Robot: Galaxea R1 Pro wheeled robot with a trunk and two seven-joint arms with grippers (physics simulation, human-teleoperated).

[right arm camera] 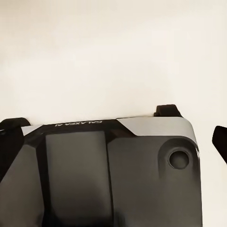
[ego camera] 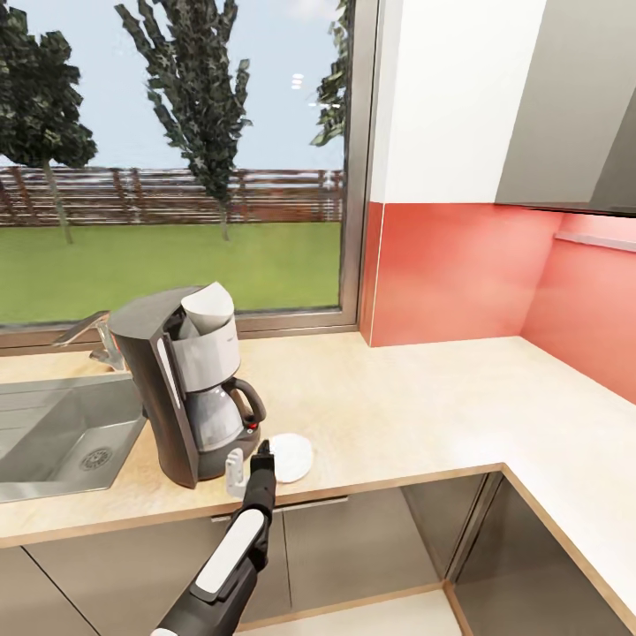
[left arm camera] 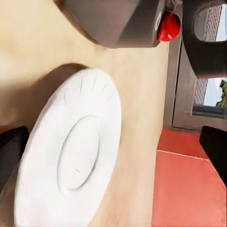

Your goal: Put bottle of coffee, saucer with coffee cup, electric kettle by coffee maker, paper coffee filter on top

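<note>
The steel sink [ego camera: 62,433] lies left of the coffee maker [ego camera: 190,380], which stands on the kitchen countertop [ego camera: 415,415] under the window [ego camera: 177,159]. Its glass carafe faces the front edge. Just right of the coffee maker's base lies the saucer [ego camera: 290,457], flat, round and white, close to the wood-coloured edge. The left gripper [ego camera: 247,466] hangs at the saucer's near rim, fingers parted and holding nothing. Right of the coffee maker the speckled worktop runs bare to the red wall corner.

The left wrist view shows the saucer's [left arm camera: 71,156] ribbed rim and sunken centre, and a red switch [left arm camera: 169,26] on the coffee maker's [left arm camera: 118,21] base. The right wrist view shows dark fingertips [right arm camera: 220,142] spread wide over a grey housing [right arm camera: 118,175].
</note>
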